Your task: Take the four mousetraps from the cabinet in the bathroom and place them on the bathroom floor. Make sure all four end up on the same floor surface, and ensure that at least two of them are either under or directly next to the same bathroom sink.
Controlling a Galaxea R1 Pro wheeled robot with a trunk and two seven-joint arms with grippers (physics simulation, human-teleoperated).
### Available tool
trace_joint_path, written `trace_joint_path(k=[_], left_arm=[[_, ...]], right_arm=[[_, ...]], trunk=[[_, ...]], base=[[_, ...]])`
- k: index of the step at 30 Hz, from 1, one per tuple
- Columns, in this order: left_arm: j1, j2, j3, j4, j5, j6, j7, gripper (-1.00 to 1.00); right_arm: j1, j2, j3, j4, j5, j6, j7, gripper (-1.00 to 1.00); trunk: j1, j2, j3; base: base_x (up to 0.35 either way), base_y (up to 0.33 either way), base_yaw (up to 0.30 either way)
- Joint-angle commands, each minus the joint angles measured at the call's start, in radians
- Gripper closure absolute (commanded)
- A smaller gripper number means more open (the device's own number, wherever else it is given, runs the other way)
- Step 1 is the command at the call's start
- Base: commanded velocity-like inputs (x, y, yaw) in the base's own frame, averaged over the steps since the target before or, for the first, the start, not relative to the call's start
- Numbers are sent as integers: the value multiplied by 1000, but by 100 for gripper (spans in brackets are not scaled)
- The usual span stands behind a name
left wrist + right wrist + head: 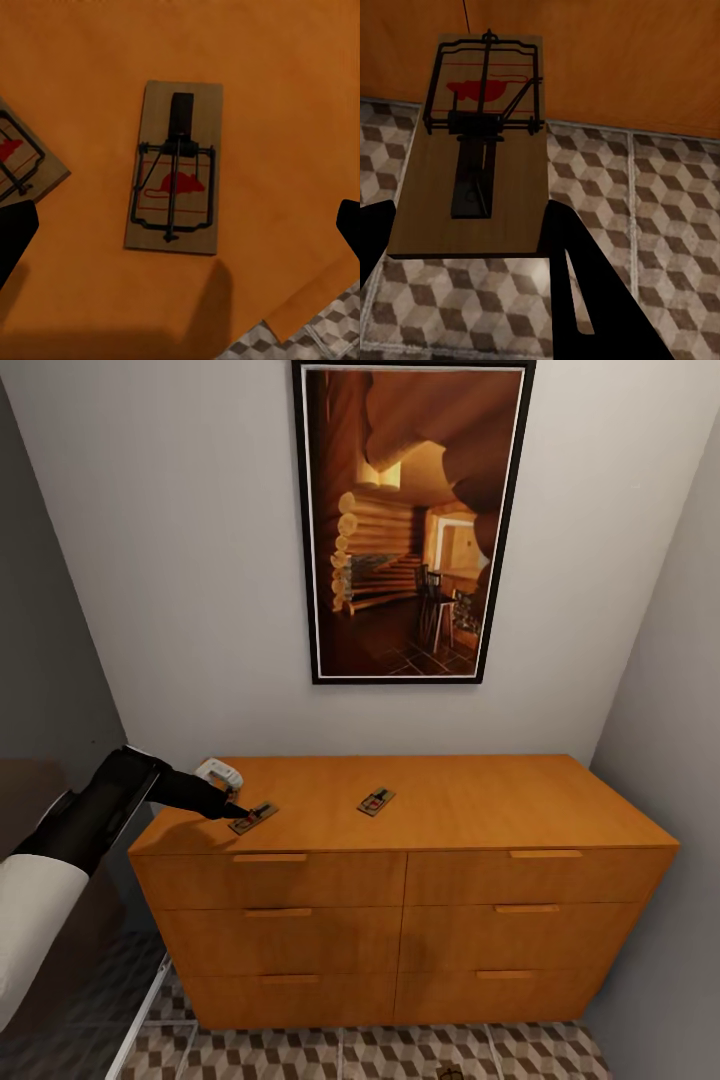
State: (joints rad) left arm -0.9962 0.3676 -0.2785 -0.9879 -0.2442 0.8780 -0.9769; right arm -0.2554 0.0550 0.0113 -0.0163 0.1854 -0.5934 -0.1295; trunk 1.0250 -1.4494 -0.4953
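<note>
Up on the cabinet (440,800), the open left gripper (240,812) hovers over one mousetrap (254,817); the right gripper (472,247) clamps another mousetrap (472,150) above the floor (660,225).

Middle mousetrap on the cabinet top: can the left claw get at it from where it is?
Probably yes. The left claw hangs just above that mousetrap, open, with a finger to either side and another mousetrap close beside it. A third mousetrap lies well apart.

Three mousetraps (253,817) (376,801) lie on the cabinet (480,800), toward its left end.
</note>
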Motion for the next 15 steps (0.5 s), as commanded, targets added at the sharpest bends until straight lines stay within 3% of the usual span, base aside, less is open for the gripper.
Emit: trace_joint_path(k=[1,15], left_arm=[[-1,0,-1,-1,-11,2,-9,-100],[-1,-13,-1,-3,-13,2,-9,-100]], right_arm=[[-1,0,1,1,8,-2,-7,100],[-1,0,1,1,8,-2,-7,100]], trunk=[[0,-1,-1],[0,-1,-1]], base=[[0,0,0],[0,0,0]])
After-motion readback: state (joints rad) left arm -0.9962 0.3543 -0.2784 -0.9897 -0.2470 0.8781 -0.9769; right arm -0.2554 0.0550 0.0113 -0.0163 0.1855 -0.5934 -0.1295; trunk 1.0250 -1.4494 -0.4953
